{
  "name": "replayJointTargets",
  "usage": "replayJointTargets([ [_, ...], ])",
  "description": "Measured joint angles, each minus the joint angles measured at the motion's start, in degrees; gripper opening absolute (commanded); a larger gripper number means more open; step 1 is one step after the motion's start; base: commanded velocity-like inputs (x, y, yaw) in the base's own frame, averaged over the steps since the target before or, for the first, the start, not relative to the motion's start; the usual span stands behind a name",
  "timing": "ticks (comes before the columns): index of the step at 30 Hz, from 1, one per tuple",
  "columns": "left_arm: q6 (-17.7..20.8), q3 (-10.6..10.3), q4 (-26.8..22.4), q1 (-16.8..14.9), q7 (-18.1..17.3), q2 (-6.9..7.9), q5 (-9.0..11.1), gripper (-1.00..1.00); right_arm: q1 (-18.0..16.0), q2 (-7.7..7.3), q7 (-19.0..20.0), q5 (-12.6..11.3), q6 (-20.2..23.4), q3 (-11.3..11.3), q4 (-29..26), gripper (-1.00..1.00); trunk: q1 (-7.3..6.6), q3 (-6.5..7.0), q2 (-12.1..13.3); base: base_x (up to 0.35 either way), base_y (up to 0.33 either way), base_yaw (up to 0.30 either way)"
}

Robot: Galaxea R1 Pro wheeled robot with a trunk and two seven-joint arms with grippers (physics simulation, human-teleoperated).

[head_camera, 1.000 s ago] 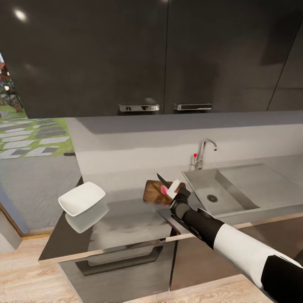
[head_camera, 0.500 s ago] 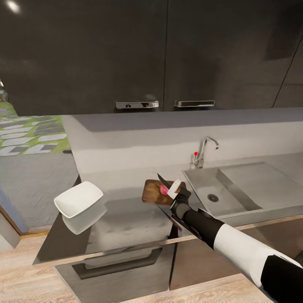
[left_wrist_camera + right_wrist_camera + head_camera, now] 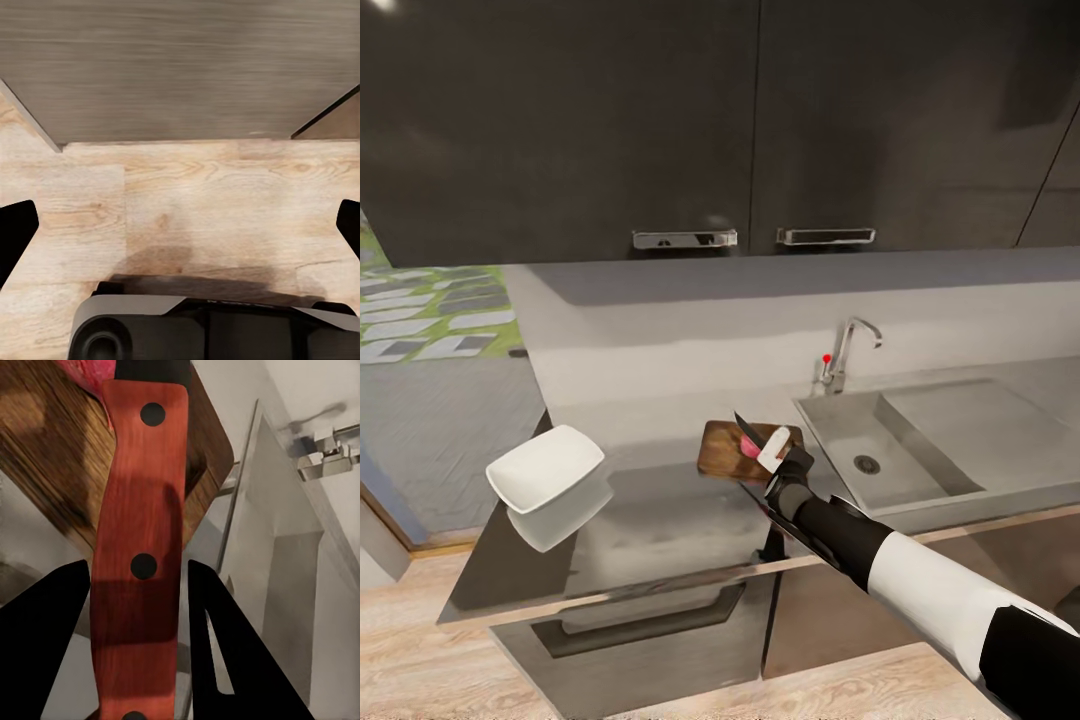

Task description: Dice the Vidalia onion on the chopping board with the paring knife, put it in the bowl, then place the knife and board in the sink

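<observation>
My right gripper (image 3: 777,455) is shut on the paring knife (image 3: 751,430), whose dark blade points up and away over the chopping board (image 3: 720,452). The board lies on the countertop (image 3: 660,520) just left of the sink (image 3: 920,470). A pink-red patch of the Vidalia onion (image 3: 746,450) shows on the board by the blade. In the right wrist view the knife's red handle (image 3: 139,547) runs between my dark fingers (image 3: 45,652), above the board (image 3: 60,442) and a bit of onion (image 3: 88,370). The white bowl (image 3: 545,467) sits at the countertop's left end. My left gripper (image 3: 180,225) is open over wooden floor.
The chrome tap (image 3: 844,352) with its red-tipped lever stands behind the steel basin, with the drainboard (image 3: 980,425) to its right. Dark upper cabinets (image 3: 760,120) hang above the counter. Left of the counter the room opens onto grey floor and a garden view.
The whole picture has shifted a little, so the camera moved. My right gripper still holds the knife over the board in the same pose.
</observation>
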Motion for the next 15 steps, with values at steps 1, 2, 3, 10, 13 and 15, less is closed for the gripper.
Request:
replayJointTargets([
  [1,0.0,0.0,0.01,0.0,0.0,0.0,0.0,1.0,0.0,-0.01,0.0,-0.01,0.0,0.0,0.0,-1.0,0.0,-0.09,0.0,0.0,0.0,0.0],
  [2,0.0,0.0,0.02,0.0,0.0,0.0,0.01,1.0,0.0,-0.02,0.03,-0.01,0.0,0.0,0.0,-1.0,0.0,-0.19,0.0,0.0,0.0,0.0],
  [3,0.0,0.0,0.0,0.0,0.0,0.0,-0.01,1.0,0.0,-0.03,0.03,-0.02,-0.03,0.0,0.0,-1.0,0.0,-0.28,0.0,0.0,0.0,0.0],
  [10,0.0,0.0,-0.05,0.01,0.0,0.0,-0.02,1.0,0.0,-0.04,0.0,0.0,-0.08,0.0,0.0,-1.0,0.0,-0.87,0.0,0.0,0.0,0.0],
  [13,0.0,0.0,-0.06,0.01,0.0,0.0,-0.03,1.0,0.0,-0.04,0.0,0.0,-0.11,0.0,0.0,-1.0,0.0,-0.96,-0.01,0.0,0.0,0.0],
  [15,0.0,0.0,-0.06,0.02,0.0,0.0,-0.01,1.0,0.0,-0.07,0.02,0.0,-0.14,-0.02,0.0,-1.0,0.0,-0.98,-0.01,0.0,0.0,0.0],
])
